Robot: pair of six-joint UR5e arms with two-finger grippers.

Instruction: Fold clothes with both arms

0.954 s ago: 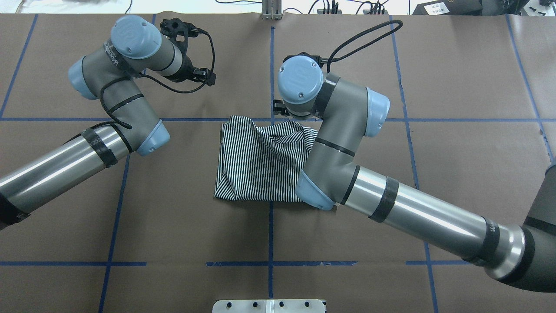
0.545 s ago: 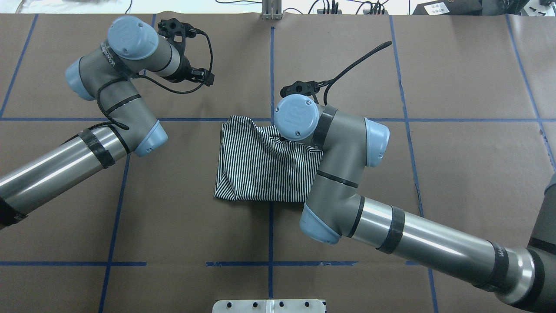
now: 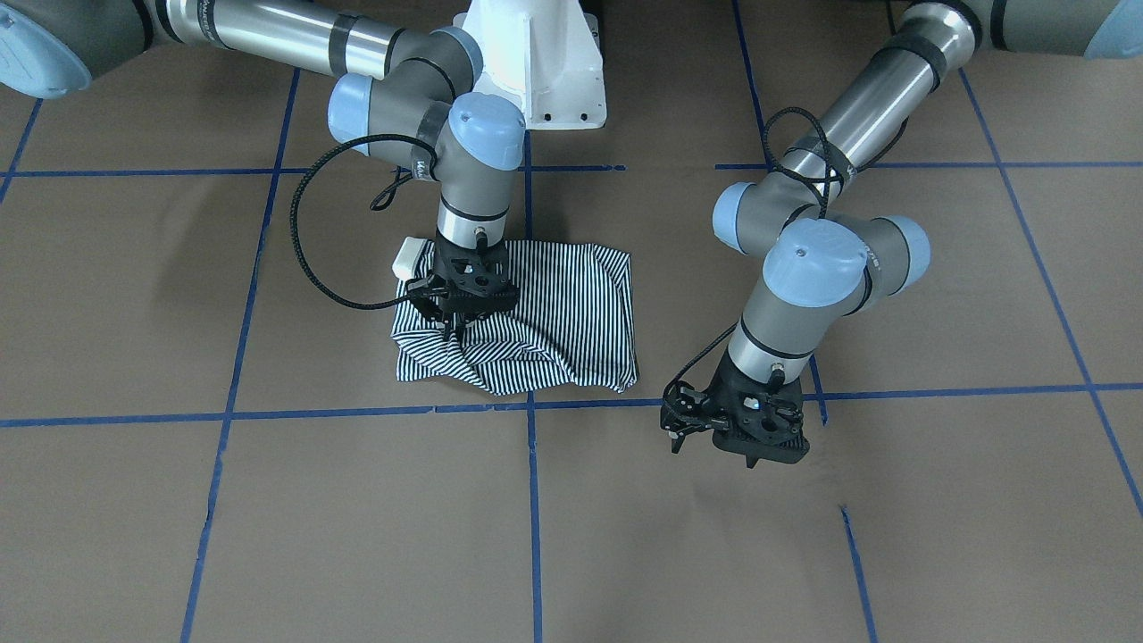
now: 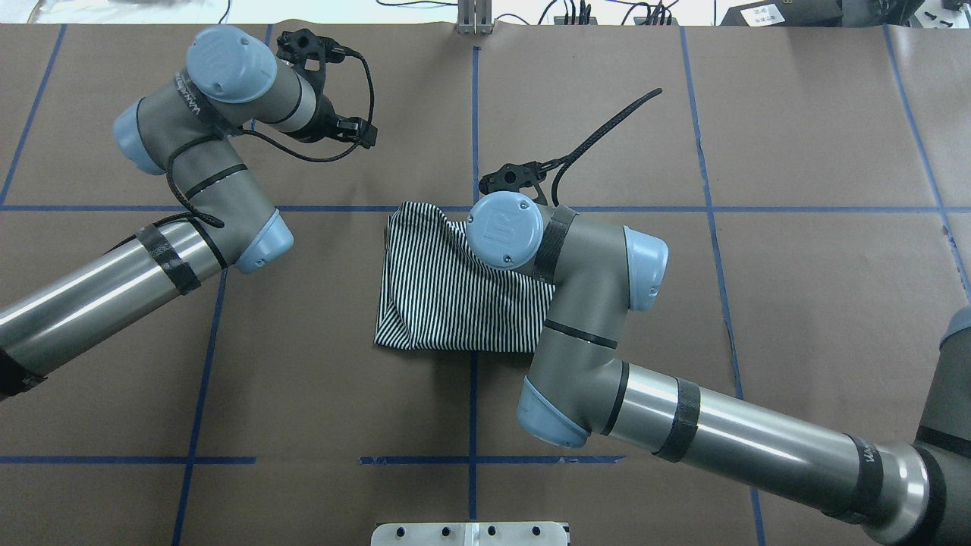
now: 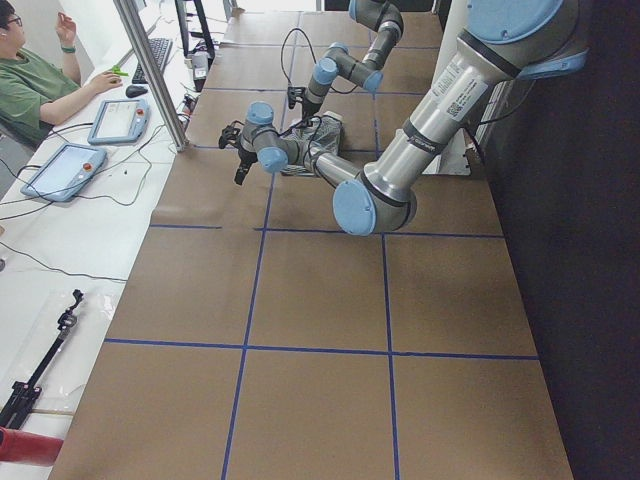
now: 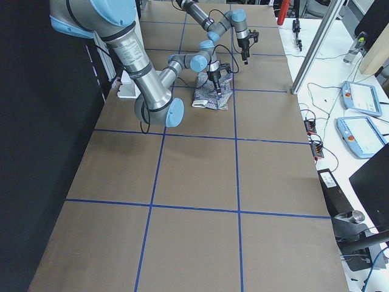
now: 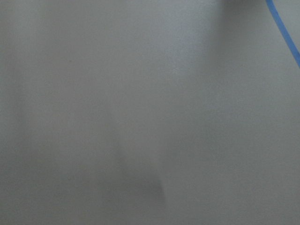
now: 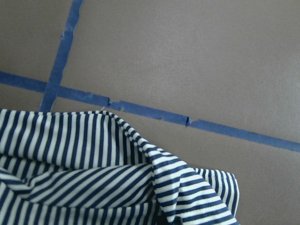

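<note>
Navy-and-white striped shirt [image 4: 447, 296], rumpled and part-folded, lies mid-table on brown paper [image 4: 796, 303] gridded with blue tape [image 4: 472, 409]; the right gripper [image 3: 451, 330] pinches its fabric while the left gripper [image 3: 719, 442] hangs spread wide, empty.

The shirt [image 3: 571, 304] shows thin navy-and-white stripes; the worktop [image 3: 938, 295] is brown, gridded with blue tape [image 3: 533, 500]; left pincer [image 3: 714, 446] and right pincer [image 3: 453, 330] are black.

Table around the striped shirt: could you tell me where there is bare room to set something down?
The table is bare on the robot's right of the shirt and across the squares on the operators' side of the blue tape line. It is crowded at the shirt, with the right hand down at it, and beside it under the left hand.
</note>
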